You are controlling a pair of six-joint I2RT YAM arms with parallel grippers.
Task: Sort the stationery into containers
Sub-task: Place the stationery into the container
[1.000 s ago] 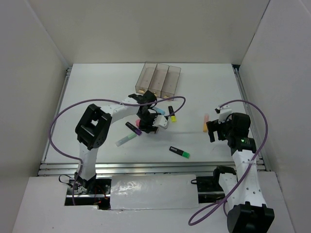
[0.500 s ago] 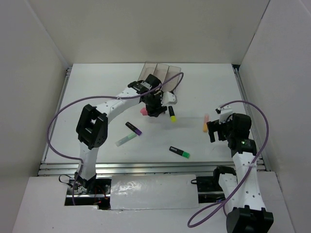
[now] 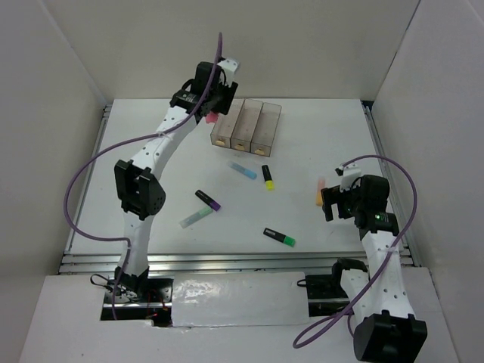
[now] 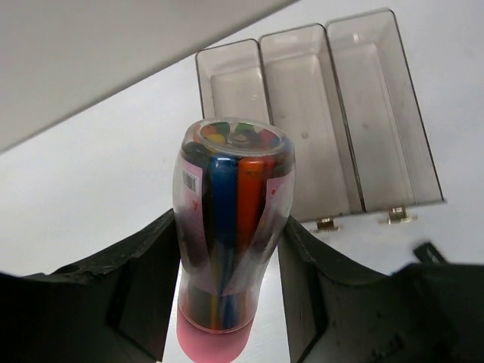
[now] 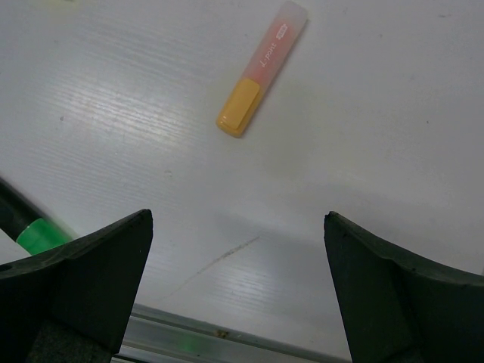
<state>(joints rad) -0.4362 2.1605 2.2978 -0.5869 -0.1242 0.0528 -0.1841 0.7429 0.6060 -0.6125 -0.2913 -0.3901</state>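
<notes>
White table [image 3: 151, 181], white walls on three sides.

Right claw [image 5: 236, 219]: fingers spread wide, holding nothing, hovering low over the table near its right edge. Peach highlighter [image 5: 261, 68] lies on the table just beyond the gap, apart from both fingers. Green-capped black highlighter [image 5: 34, 234] shows at the left margin of the right wrist view; in the top view it lies nearest the front edge.

Mid-table, loose: mint highlighter [image 3: 197, 218], purple-capped black highlighter [image 3: 209, 200], yellow-capped black highlighter [image 3: 268, 176], light blue highlighter [image 3: 243, 169].

Far side: three smoky clear bins [image 3: 246, 126], joined side by side, long axes running away from my bases.

Left claw [image 4: 231, 227]: arm stretched to the far side, raised off the table by the far-left corner of the bins. Fingers clamp a clear tube [image 4: 234, 189] from both sides; pink cap at one end, coloured pens packed inside (blue and orange legible). Tube touches no bin.
</notes>
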